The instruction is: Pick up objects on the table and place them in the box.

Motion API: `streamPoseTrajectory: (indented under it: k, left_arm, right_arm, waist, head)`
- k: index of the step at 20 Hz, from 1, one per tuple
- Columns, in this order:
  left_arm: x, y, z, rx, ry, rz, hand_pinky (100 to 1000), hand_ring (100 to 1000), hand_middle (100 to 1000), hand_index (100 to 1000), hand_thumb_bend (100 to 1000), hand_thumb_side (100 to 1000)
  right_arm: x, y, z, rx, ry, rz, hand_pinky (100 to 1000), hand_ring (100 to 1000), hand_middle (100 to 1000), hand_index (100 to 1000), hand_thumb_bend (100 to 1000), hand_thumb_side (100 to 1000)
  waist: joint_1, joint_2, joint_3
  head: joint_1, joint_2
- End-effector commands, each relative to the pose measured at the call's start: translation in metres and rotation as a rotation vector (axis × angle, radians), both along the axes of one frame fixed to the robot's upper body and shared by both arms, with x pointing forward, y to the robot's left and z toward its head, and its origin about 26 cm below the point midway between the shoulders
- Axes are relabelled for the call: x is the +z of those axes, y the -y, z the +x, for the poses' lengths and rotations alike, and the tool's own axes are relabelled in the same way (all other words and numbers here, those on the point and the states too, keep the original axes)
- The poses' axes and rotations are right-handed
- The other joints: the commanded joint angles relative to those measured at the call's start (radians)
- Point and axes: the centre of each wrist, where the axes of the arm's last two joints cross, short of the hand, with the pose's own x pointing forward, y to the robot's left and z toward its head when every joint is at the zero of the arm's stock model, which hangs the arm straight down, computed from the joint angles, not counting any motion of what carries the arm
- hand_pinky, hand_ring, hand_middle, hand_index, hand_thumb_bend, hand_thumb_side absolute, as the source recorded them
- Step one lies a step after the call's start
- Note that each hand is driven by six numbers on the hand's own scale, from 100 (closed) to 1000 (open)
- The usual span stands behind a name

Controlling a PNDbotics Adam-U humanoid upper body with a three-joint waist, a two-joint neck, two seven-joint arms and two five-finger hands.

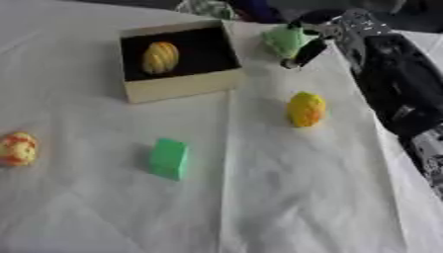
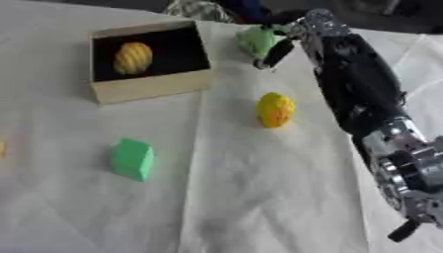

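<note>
A tan box (image 1: 182, 86) with a black inside stands at the upper left and holds a yellow striped egg-shaped object (image 1: 160, 57). Just right of the box, my right hand (image 2: 307, 30) is low over the table, open and empty, just in front of a light green object (image 1: 281, 40). One dark finger (image 1: 303, 53) points down below it. On the white cloth lie a yellow lumpy object (image 1: 305, 109) at centre right, a green block (image 1: 168, 158) lower down, and a red-and-yellow object (image 1: 17, 148) at the left edge. My left hand does not show.
My right forearm (image 2: 363, 99) runs along the right side from the lower corner up to the hand. The white cloth (image 1: 286, 197) has a crease down its middle. Dark and coloured things lie beyond the table's far edge.
</note>
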Motion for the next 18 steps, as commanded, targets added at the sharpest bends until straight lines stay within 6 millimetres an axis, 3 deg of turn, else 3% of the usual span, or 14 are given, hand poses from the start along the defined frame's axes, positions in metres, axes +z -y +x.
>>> streamPoseTrajectory:
  k: [1, 8, 18]
  left_arm:
    - [0.009, 0.002, -0.002, -0.013, 0.032, 0.012, 843, 817, 765, 816, 100, 664]
    - [0.010, 0.003, -0.001, -0.020, 0.034, 0.009, 843, 818, 765, 816, 100, 665]
    - [0.010, 0.003, -0.001, -0.024, 0.031, 0.005, 844, 818, 766, 816, 100, 668]
  right_arm:
    - [0.009, -0.002, 0.001, -0.014, 0.025, -0.014, 886, 1000, 949, 1000, 381, 587]
    - [-0.002, -0.005, 0.004, -0.049, 0.007, -0.019, 846, 983, 905, 1000, 306, 592]
    - [-0.010, -0.006, 0.005, -0.095, 0.054, -0.040, 759, 886, 845, 955, 333, 639]
  waist:
    - [0.004, -0.002, 0.003]
    - [0.006, 0.006, 0.009]
    - [0.009, 0.013, 0.012]
  head:
    - [-0.005, -0.020]
    - [-0.008, -0.029]
    - [-0.017, -0.034]
